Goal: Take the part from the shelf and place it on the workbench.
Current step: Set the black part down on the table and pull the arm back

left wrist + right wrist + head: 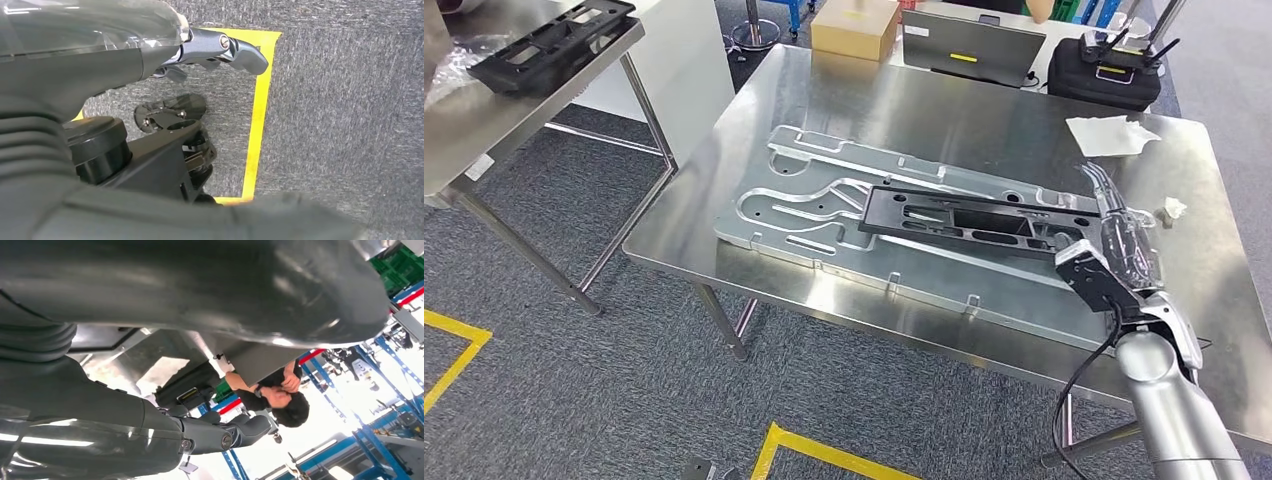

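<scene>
Black part [969, 221] lies flat on the aluminium fixture plate [804, 215] on the steel workbench [944, 110], right hand [1114, 255] at its right end, grip can't tell; left hand [150, 50] hangs over carpet, holding nothing, fingers loose.

A cardboard box [855, 27], laptop [972, 46] and crumpled paper [1110, 135] sit behind.

A flat black part [969, 220] lies on a silvery machined metal plate [824, 215] atop the shiny steel workbench [984, 110]. Near the bench's far right corner sits a white crumpled paper [1109, 135]. Beneath is speckled grey carpet [544, 380] crossed by yellow tape lines [824, 452]. The right hand [1114, 245] is black and translucent grey.
</scene>
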